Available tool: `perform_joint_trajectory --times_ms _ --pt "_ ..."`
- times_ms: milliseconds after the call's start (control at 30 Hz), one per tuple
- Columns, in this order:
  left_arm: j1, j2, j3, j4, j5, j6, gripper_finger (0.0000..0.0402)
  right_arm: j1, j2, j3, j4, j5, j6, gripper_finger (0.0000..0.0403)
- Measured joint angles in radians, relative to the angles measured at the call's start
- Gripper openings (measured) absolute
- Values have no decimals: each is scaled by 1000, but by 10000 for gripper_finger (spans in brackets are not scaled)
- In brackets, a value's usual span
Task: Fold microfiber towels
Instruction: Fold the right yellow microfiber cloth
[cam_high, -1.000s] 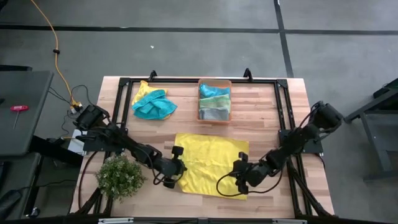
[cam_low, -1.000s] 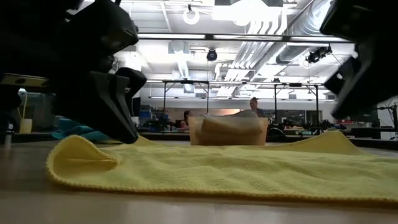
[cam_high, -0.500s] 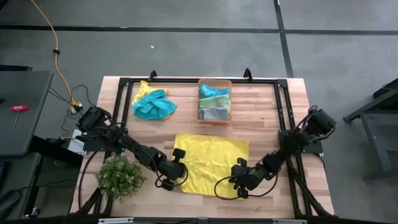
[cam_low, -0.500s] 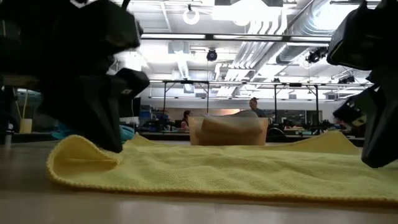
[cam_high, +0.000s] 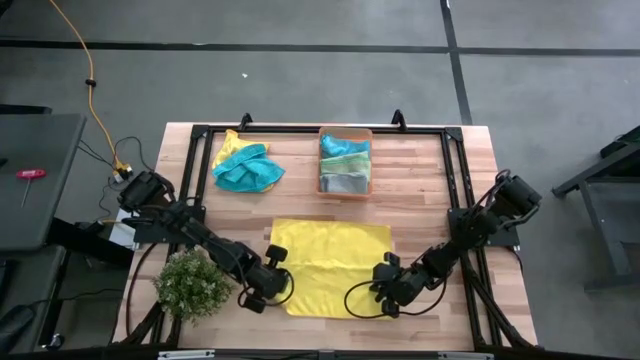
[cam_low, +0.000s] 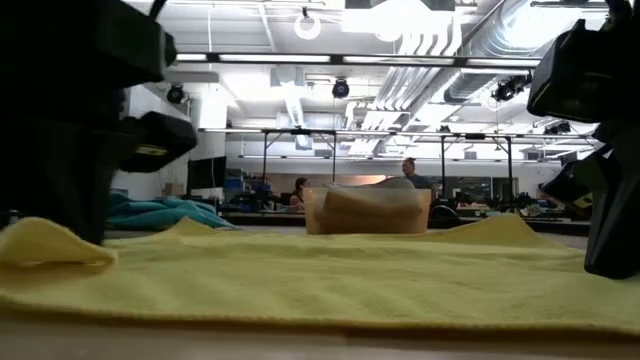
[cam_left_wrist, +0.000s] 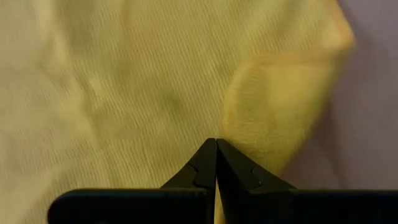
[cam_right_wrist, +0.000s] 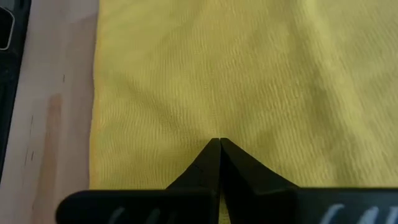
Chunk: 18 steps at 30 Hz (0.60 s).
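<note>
We see the yellow towel (cam_high: 328, 264) lying flat in the middle of the counter (cam_high: 420, 175), and it has slid a little to the left since a moment ago. Our left tool (cam_high: 283, 282) is shut and has pressed on the towel near its left edge and dragged it. Our right tool (cam_high: 384, 272) is shut and presses on the towel just inside the right edge. The towel looks smoother now, so we think it is almost ready to fold. Its long side runs left to right.
</note>
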Motion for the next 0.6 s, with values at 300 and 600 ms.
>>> perform_joint_trajectory --times_ms 300,600 --pt "-68 -5 19 -106 59 -108 0 -1 -2 4 -83 58 74 0" --pt "-130 -1 210 -302 97 -89 0 -4 -3 2 -106 69 74 0"
